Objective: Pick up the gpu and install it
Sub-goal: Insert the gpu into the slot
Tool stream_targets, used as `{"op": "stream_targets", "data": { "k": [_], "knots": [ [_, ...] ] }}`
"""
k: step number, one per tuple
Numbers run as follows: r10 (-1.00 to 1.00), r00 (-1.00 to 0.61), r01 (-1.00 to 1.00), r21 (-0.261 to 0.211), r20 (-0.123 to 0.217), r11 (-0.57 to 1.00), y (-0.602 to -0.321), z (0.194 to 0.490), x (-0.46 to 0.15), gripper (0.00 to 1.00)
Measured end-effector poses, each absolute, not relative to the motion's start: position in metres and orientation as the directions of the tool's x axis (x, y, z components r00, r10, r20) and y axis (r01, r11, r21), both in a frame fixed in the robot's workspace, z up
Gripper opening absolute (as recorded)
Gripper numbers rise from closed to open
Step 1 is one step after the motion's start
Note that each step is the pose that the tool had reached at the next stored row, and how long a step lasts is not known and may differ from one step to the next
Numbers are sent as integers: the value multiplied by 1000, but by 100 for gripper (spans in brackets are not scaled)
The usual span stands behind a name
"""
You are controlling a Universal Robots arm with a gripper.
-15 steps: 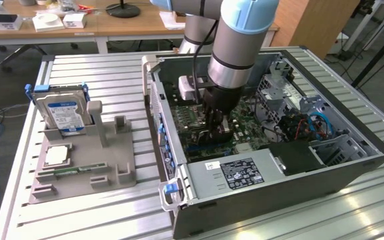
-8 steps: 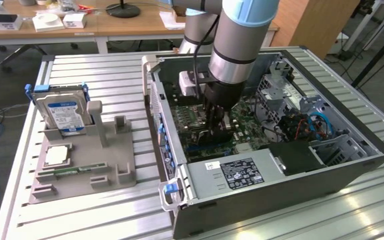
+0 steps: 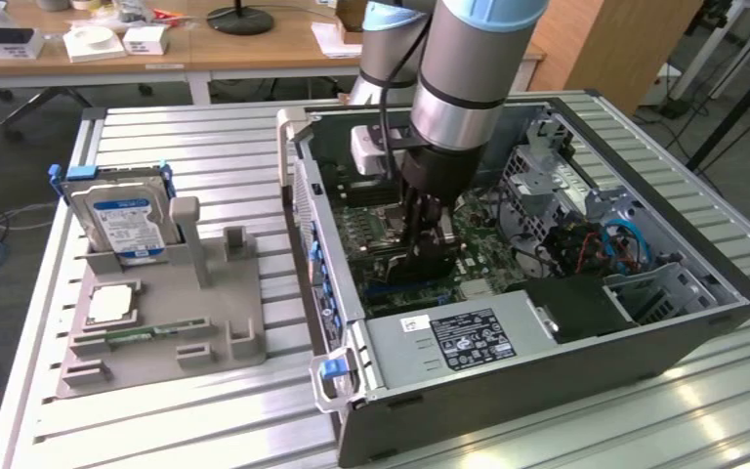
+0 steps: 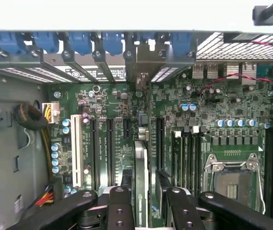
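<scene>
The gpu (image 4: 141, 187) stands edge-on, its lower end hidden between the claw (image 4: 146, 203) fingers.

A ribbed metal desk (image 3: 167, 122) carries an open computer case (image 3: 545, 391) and, beside it on the exterior view's left, a grey parts holder (image 3: 219, 332).

Even, bright indoor light fills the exterior view, with pale glare streaks on the slatted metal table (image 3: 141, 430) at the lower right and lower left. In the wrist view the top strip is blown out white, while the motherboard (image 4: 126, 120) reads clearly; the near fingers (image 4: 119, 208) look soft.
</scene>
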State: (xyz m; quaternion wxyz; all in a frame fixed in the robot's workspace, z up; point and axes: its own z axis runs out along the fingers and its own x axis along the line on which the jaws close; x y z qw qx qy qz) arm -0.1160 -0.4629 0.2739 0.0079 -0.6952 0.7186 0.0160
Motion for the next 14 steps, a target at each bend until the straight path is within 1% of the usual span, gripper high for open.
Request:
{"op": "stream_targets", "data": {
  "k": [14],
  "knots": [
    [-999, -33, -999, 12, -34, 33, -463, 311, -116, 34]
  ]
}}
